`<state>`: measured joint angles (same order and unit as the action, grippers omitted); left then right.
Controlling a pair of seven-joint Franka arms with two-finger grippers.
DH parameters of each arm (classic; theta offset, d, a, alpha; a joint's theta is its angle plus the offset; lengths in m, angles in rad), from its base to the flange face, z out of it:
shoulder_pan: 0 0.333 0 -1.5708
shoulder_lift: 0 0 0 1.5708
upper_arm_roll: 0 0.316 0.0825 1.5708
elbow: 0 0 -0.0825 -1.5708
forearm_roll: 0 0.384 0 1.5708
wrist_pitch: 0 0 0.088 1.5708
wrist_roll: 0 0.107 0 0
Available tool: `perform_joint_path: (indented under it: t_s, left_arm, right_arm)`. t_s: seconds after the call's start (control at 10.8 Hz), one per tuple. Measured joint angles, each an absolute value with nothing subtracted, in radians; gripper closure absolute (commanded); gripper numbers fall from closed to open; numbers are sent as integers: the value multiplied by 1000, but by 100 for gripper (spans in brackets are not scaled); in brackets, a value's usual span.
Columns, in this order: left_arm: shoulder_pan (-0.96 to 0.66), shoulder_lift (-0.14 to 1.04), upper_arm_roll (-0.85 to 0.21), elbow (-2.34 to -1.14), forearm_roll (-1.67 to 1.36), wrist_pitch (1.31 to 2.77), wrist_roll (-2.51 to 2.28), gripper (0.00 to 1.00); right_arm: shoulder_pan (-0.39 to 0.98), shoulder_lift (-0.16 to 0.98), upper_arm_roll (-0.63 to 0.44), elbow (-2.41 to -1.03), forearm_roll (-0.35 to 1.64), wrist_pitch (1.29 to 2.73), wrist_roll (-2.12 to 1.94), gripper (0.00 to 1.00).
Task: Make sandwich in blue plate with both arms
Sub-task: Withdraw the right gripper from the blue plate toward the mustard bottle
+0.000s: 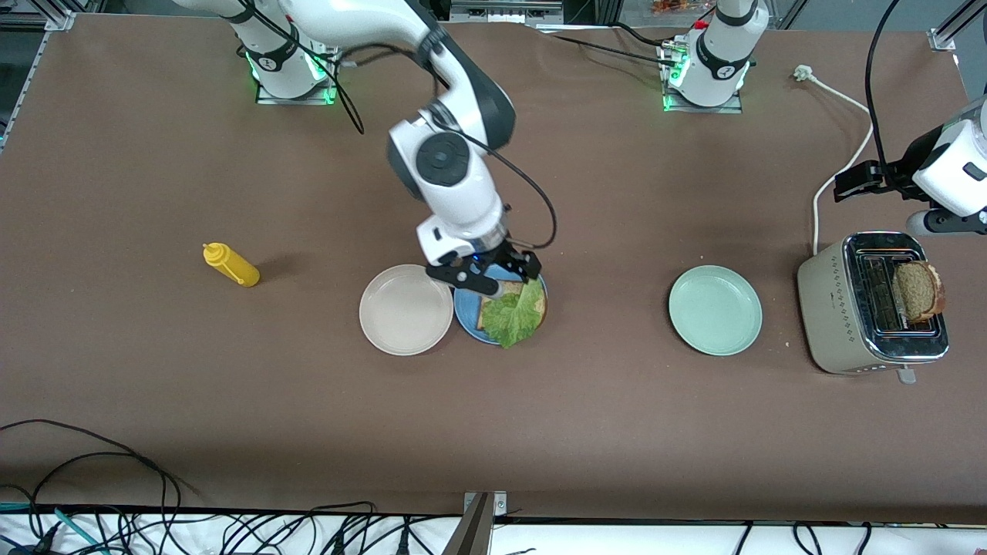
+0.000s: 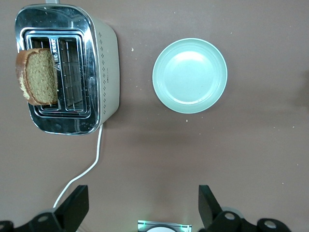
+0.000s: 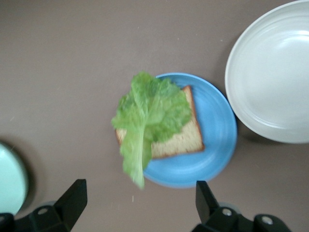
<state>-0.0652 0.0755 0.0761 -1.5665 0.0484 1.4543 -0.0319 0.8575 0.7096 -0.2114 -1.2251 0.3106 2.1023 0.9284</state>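
Right end effector [image 1: 493, 271], fingers spread and empty, moves well above the blue plate [image 1: 466, 308]. Directly below it lies one bread slice [image 3: 181, 137] on the plate, with a lettuce leaf [image 1: 515, 314] on top whose tip overhangs the rim. A white plate [image 1: 405, 309] sits just beside the blue one, toward the right arm's end; a yellow bottle [image 1: 230, 264] lies farther that way. Left end effector [image 2: 140, 205], fingers spread and empty, waits above the tabletop [image 1: 617, 416] near a toaster [image 1: 840, 308] holding a bread slice [image 1: 917, 290]. A green plate [image 1: 715, 310] lies between toaster and blue plate.
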Motion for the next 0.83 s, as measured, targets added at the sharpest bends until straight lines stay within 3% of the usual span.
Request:
perform_joint_path:
  t_s: [0.37, 0.83]
  left_arm:
    - [-60, 75, 76, -1565, 47, 1455, -32, 0]
    - [-36, 74, 76, -1564, -26, 1458, -33, 0]
  right_arm:
    - [777, 489, -246, -1233, 373, 1772, 758, 0]
    - [655, 325, -360, -1271, 375, 1433, 362, 0]
